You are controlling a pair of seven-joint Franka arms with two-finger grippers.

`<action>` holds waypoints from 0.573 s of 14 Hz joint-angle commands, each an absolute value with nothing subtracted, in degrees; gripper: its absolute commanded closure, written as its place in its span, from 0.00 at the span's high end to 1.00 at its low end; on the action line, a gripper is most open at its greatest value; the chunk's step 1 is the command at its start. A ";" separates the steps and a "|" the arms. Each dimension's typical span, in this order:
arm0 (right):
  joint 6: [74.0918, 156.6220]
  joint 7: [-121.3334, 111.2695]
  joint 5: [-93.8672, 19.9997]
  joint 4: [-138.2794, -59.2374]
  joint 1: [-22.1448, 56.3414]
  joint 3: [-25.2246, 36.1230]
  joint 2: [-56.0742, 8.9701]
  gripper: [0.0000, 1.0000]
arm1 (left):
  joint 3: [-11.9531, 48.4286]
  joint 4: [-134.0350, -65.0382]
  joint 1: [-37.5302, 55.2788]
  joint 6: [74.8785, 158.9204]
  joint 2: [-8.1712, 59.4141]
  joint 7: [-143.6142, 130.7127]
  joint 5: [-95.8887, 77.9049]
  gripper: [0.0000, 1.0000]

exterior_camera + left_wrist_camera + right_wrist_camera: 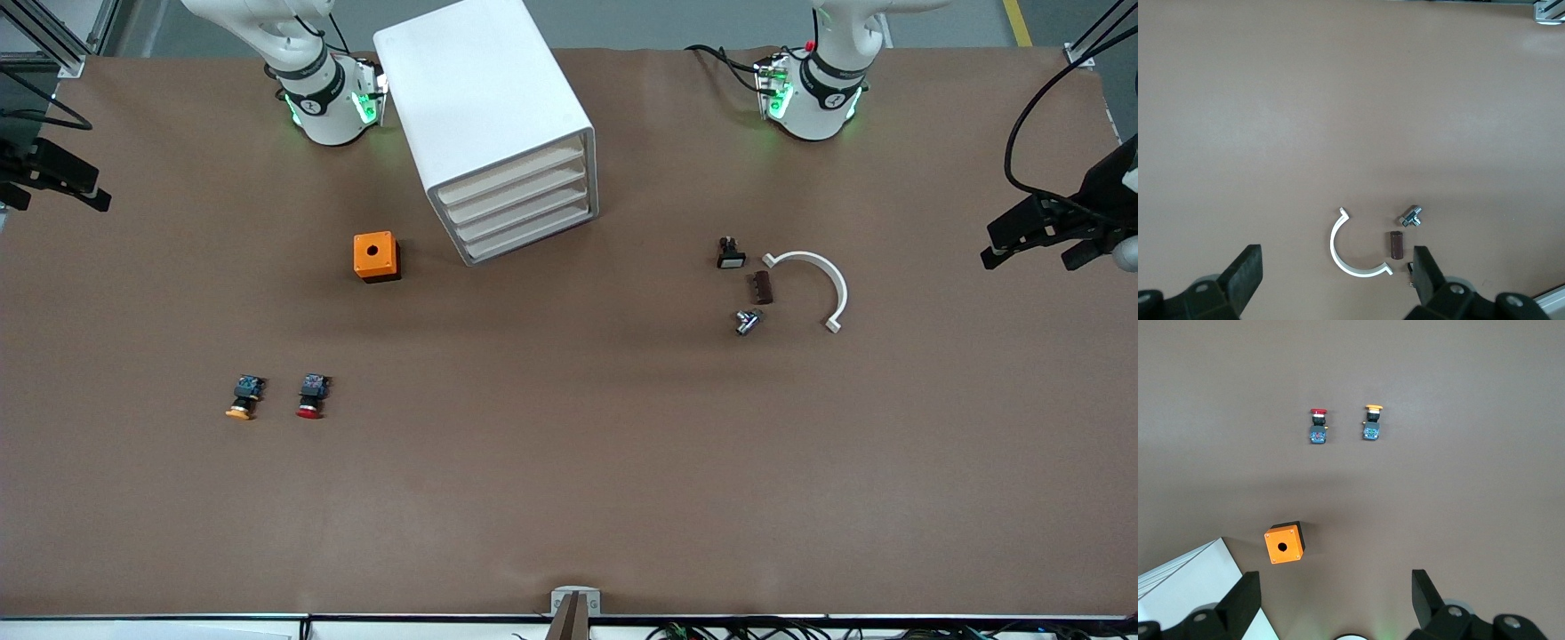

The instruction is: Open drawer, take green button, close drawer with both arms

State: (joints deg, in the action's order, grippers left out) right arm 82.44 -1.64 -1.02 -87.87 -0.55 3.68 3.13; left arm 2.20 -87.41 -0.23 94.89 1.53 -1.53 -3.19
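The white cabinet (484,116) stands at an angle between the two arm bases, and a corner of it shows in the right wrist view (1178,587). Its four cream drawer fronts (520,200) are all pushed in. The button is out of view. My right gripper (1335,583) hangs open and empty high over the table by its own base (329,102), off to the side of the cabinet. My left gripper (1336,267) also hangs open and empty, high over the small parts near its base (813,98). Both hands show in the front view.
An orange box with a hole (377,256) sits beside the cabinet. An orange-capped button (243,397) and a red-capped one (311,396) lie nearer the front camera. A white arc (822,284), brown piece (763,287), metal part (747,321) and black part (731,253) lie toward the left arm's end.
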 commanded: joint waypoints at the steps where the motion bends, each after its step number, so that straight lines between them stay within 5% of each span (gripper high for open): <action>1: 83.32 -1.76 -1.41 -89.82 -1.41 3.60 4.83 1.00 | 2.55 -86.83 -0.09 93.87 1.32 -2.55 -1.58 0.99; 8: 83.94 -1.76 -1.41 -90.79 -3.08 3.60 5.10 1.00 | 2.02 -87.72 -0.44 92.20 4.11 -2.81 -1.58 0.99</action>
